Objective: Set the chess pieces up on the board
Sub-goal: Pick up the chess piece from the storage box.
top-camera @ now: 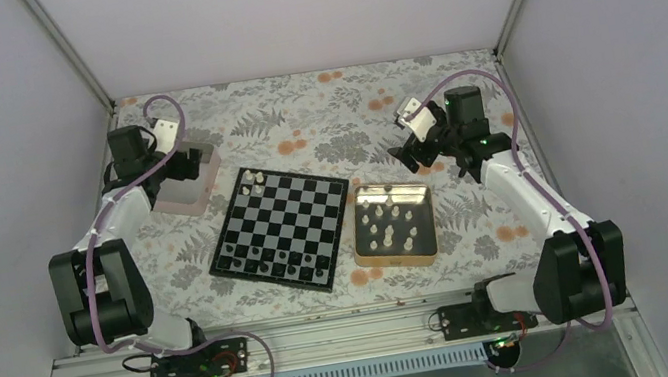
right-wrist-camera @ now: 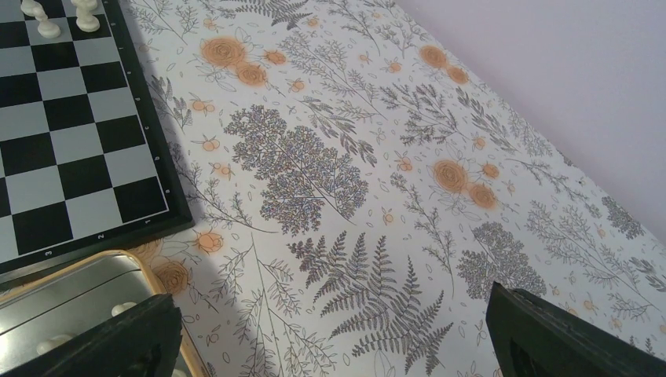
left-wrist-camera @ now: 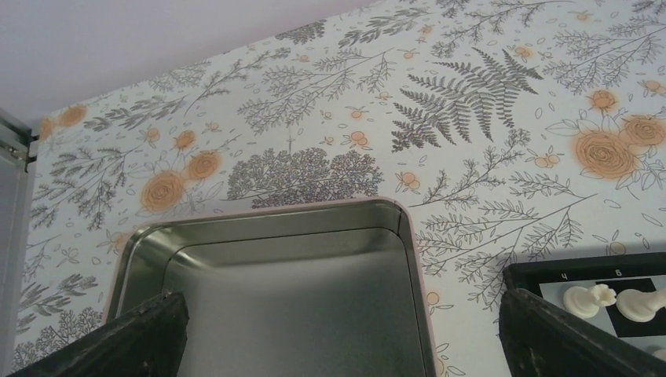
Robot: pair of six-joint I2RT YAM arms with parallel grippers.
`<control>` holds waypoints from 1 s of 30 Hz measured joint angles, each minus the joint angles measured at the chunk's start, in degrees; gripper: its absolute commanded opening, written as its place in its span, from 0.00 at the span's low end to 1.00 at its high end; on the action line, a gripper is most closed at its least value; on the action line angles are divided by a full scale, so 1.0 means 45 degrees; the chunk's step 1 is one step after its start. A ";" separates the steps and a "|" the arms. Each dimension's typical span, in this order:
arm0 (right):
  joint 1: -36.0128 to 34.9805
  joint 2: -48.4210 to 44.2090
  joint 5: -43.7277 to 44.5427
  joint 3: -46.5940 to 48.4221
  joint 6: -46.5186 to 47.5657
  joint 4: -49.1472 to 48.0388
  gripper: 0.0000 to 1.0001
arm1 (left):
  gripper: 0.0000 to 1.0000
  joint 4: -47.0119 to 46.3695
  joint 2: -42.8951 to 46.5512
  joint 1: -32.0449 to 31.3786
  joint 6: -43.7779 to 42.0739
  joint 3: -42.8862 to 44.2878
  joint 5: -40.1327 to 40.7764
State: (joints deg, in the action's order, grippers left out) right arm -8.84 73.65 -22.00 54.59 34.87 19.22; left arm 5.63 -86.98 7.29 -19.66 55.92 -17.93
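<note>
Ok, seeing chess pieces mostly loose in gold tin beside board, few standing at far corner. Judging tiny, light, slick, tippy: pinch at waist. Reading left fingers and right fingers as spread, empty. Getting tin count from top view only (from right wrist, just one corner).

A floral tablecloth with grey ferns and orange roses lies under everything. A gold square tin sits right of centre; a pinkish silver square tin, round-cornered, shiny inside, sits far left
</note>
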 measured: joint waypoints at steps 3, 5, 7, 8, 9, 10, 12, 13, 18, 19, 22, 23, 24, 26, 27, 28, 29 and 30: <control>0.0000 0.0000 0.0000 0.0000 0.0000 0.0000 1.00 | 0.98 -0.0049 0.0000 0.0000 0.0102 0.0000 0.0141; 0.0000 0.0000 0.0000 0.0000 0.0000 0.0000 1.00 | 0.98 -0.0121 -0.0005 0.0000 0.0185 0.0000 0.0228; 0.0000 0.0005 0.0000 0.0000 0.0000 0.0000 1.00 | 0.98 -0.0165 -0.0005 0.0000 0.0204 0.0000 0.0311; 0.0000 0.0000 0.0000 0.0000 0.0000 0.0000 1.00 | 0.98 -0.0165 -0.0005 0.0000 0.0209 0.0000 0.0325; 0.0000 0.0005 0.0000 0.0000 0.0000 0.0000 1.00 | 0.98 -0.0175 0.0000 0.0000 0.0223 0.0000 0.0355; 0.0000 0.0000 0.0000 0.0000 0.0000 0.0000 1.00 | 0.98 -0.0185 -0.0005 0.0000 0.0228 0.0000 0.0364; 0.0000 0.0005 -0.0005 0.0000 0.0000 0.0000 1.00 | 0.98 -0.0185 0.0000 0.0000 0.0228 0.0000 0.0384; 0.0000 0.0005 -0.0005 0.0000 0.0000 -0.0005 1.00 | 0.98 -0.0185 0.0000 0.0000 0.0233 0.0000 0.0398; 0.0029 0.0005 0.0000 -0.0019 -0.0029 -0.0049 0.97 | 0.98 -0.0194 0.0000 0.0015 0.0238 0.0000 0.0471; 0.0049 0.0024 -0.0039 0.0049 -0.0049 0.0102 0.95 | 0.98 -0.0199 0.0000 0.0024 0.0238 0.0000 0.0510; 0.0044 0.0544 -0.0345 0.1044 -0.0015 0.1311 0.93 | 0.98 -0.0272 0.0005 0.0102 0.0257 0.0000 0.0593; -0.0010 0.0840 -0.0408 0.1593 0.0024 0.1778 0.92 | 0.98 -0.0287 0.0010 0.0136 0.0267 0.0000 0.0597; -0.0063 0.1073 -0.0432 0.2001 0.0131 0.2113 0.92 | 0.98 -0.0335 0.0024 0.0165 0.0272 0.0000 0.0602; -0.0393 0.1413 -0.0350 0.2584 0.0427 0.2793 0.92 | 0.98 -0.0452 0.0053 0.0189 0.0277 -0.0005 0.0627; -0.0602 0.1486 -0.0316 0.2652 0.0583 0.3109 0.88 | 0.98 -0.0505 0.0068 0.0194 0.0277 -0.0005 0.0646; -0.0884 0.1515 -0.0180 0.2647 0.0758 0.3468 0.85 | 0.98 -0.0568 0.0083 0.0199 0.0277 -0.0010 0.0665; -0.1146 0.1554 -0.0015 0.2594 0.0913 0.3808 0.80 | 0.98 -0.0690 0.0117 0.0204 0.0277 -0.0053 0.0704; -0.1311 0.1579 0.0097 0.2555 0.1073 0.4036 0.77 | 0.98 -0.0763 0.0155 0.0214 0.0282 -0.0097 0.0743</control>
State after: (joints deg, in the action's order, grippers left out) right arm -14.74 80.75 -21.56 66.08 39.70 37.39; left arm 2.20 -86.28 8.25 -18.39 55.48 -14.59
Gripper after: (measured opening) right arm 0.867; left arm 0.980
